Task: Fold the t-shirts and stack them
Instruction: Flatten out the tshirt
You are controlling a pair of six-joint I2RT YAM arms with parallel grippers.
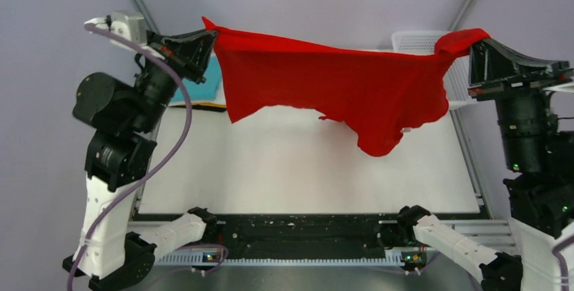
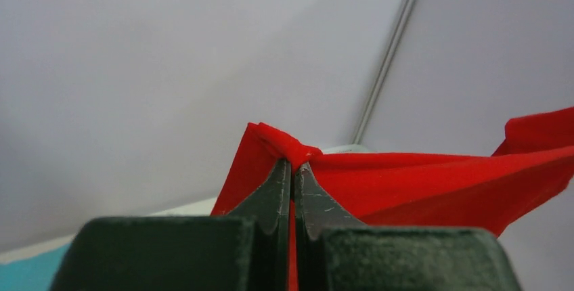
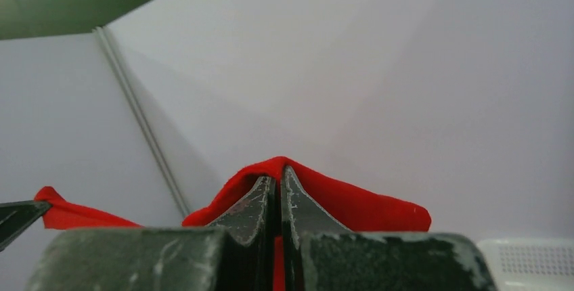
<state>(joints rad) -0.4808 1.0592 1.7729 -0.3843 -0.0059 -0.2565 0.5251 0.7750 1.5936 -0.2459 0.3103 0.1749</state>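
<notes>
A bright red t-shirt (image 1: 338, 84) hangs stretched in the air between both grippers, above the far half of the white table (image 1: 304, 176); its lower edge droops lowest at the right of centre. My left gripper (image 1: 211, 32) is shut on the shirt's left corner, and the left wrist view shows cloth (image 2: 420, 183) pinched between the shut jaws of that gripper (image 2: 293, 164). My right gripper (image 1: 474, 42) is shut on the right corner, with red cloth (image 3: 352, 203) bunched over its tips (image 3: 276, 170). A teal folded shirt (image 1: 211, 78) lies at the far left, partly hidden.
A white mesh basket (image 1: 420, 40) stands at the far right behind the red shirt. A yellow-orange edge (image 1: 203, 105) shows under the teal shirt. Grey walls enclose the table. A black rail (image 1: 304, 233) runs along the near edge.
</notes>
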